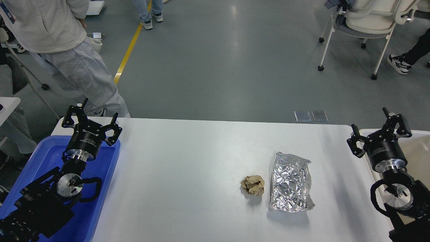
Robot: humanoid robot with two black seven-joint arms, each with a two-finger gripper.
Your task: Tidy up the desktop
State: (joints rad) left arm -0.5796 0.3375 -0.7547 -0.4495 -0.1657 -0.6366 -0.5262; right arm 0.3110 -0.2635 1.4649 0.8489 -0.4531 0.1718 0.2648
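Note:
The white desktop point(188, 174) fills the middle of the head view. On its right half lie a crumpled brown paper ball point(253, 185) and, just to its right, a crinkled silver foil bag point(290, 182). My left gripper point(91, 117) is open and empty, raised over the far end of the blue tray point(100, 188) at the desktop's left edge. My right gripper point(380, 125) is open and empty, raised at the desktop's right edge beside the beige bin point(416, 148). Both grippers are well away from the two items.
A person in light clothes point(67, 50) stands just behind the desktop's far left corner. A wheeled chair point(362, 30) stands on the grey floor at the far right. A yellow floor line point(131, 43) runs at the back left.

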